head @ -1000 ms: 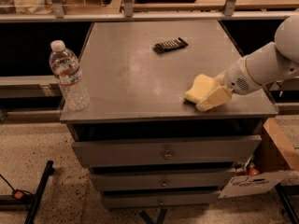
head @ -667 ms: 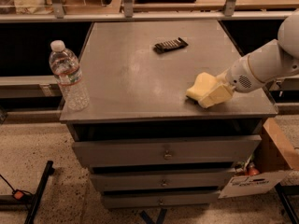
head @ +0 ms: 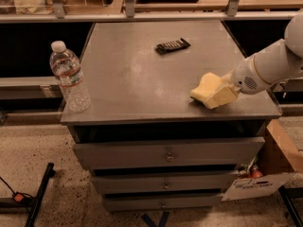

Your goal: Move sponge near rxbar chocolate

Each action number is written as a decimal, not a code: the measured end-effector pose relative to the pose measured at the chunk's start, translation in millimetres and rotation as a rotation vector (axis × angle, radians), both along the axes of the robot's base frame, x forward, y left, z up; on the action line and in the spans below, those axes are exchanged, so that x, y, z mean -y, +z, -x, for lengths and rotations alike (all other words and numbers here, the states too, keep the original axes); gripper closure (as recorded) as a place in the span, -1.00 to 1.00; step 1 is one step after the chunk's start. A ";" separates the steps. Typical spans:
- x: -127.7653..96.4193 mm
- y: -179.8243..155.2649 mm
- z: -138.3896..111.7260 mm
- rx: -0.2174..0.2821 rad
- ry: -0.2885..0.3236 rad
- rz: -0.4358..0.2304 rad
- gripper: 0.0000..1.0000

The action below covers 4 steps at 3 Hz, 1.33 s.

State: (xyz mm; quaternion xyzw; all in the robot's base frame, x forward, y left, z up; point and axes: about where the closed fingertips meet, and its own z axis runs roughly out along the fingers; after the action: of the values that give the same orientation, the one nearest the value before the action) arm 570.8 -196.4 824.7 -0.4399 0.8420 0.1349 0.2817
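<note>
sponge [head: 202, 86]: pale yellow foam block, right of centre in the frame, at the front right part of the grey cabinet top [head: 132, 74], near the front edge. its left end looks to rest on or just above the surface; cannot tell which

handling, as judged: light, soft, compressible. it will squash under a pinch rather than slip, and the waisted sides give a natural seat for a grip. nothing fragile here. a hold across the narrow middle should keep it from twisting; a hold at one end would let the free end droop and drag on the metal top

gripper [head: 213, 92]: comes in from the right edge of the frame on a white arm, clamped on the sponge's right end. the near cream finger [head: 222, 97] lies flat against the sponge's front flank; the far one is hidden behind the block. so the grip sits toward one end, not at the waist

rxbar chocolate [head: 173, 45]: flat black bar, upper centre of the frame, toward the back of the top, well apart from the sponge. it lies up and left of the sponge in the frame

the stretch of top between the two is bare. the bar is thin and light and would probably skid if bumped, so the sponge should be set down beside it, not against it

water bottle [head: 70, 77]: upright at the left front corner, out of the path
</note>
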 end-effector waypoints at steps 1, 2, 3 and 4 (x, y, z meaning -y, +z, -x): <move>-3.0 14.3 -20.2 0.034 -0.044 0.053 1.00; -4.0 29.9 -60.1 0.089 -0.113 0.119 1.00; -8.5 29.5 -101.2 0.134 -0.179 0.156 1.00; -9.9 18.0 -139.4 0.166 -0.237 0.130 1.00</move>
State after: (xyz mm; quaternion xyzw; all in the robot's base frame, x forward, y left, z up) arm 710.3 -186.5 842.7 -0.3645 0.8687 0.0090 0.3353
